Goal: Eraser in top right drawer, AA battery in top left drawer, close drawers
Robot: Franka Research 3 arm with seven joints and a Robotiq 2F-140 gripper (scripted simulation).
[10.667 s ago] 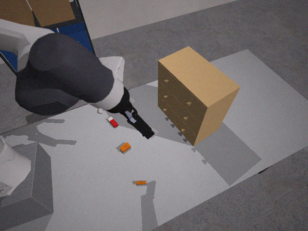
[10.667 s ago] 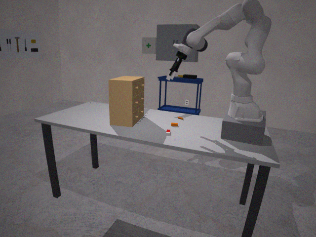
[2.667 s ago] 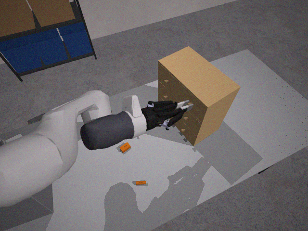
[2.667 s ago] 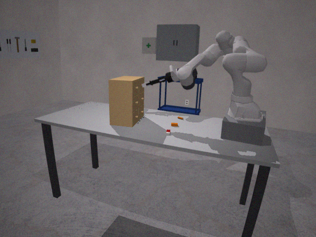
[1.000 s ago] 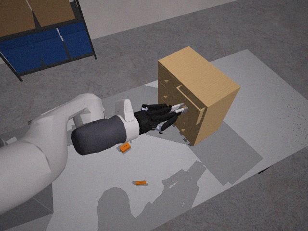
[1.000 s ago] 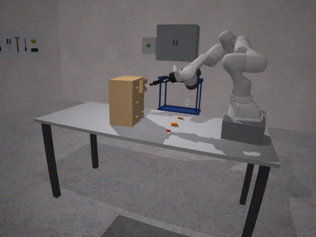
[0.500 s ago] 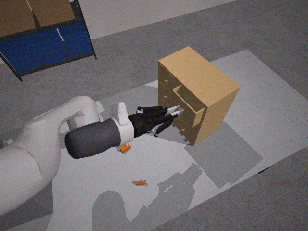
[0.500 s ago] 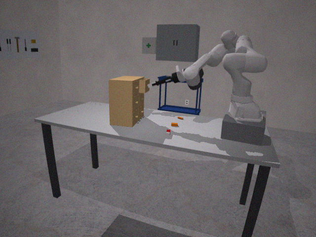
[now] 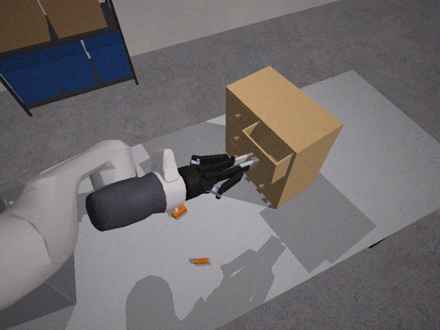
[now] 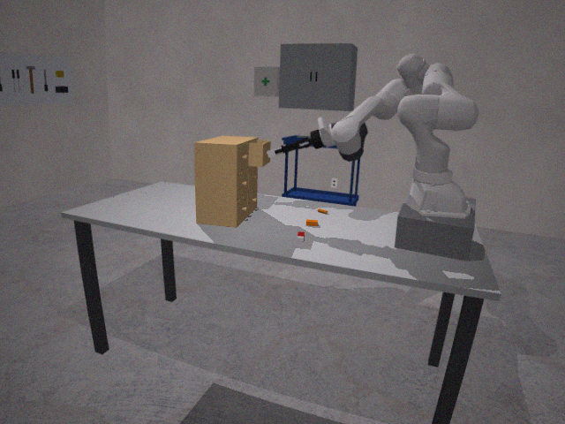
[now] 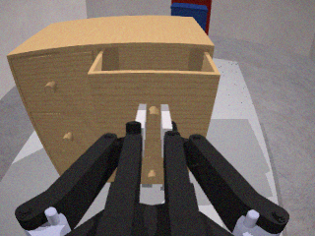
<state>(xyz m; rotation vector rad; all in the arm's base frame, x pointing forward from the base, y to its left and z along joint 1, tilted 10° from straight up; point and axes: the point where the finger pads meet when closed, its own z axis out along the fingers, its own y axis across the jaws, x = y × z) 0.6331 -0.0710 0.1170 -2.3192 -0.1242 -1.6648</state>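
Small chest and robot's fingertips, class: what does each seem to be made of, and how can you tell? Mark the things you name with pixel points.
Small chest (image 9: 284,106) (image 10: 216,182) (image 11: 118,31): probably pale wood or wood veneer, matt; fine grain lines run over its top and drawer fronts.

Fingertips (image 9: 254,162): smooth, light grey, perhaps metal or plastic; their even colour leaves it open.

So the top-right drawer (image 9: 258,146) (image 10: 259,154) (image 11: 187,93) was flush a few secs ago, now it's sticking well out, and my gripper (image 9: 254,159) (image 10: 271,154) (image 11: 154,115) has backed away from the chest (image 9: 284,106) (image 10: 216,182) (image 11: 123,30) along with it.
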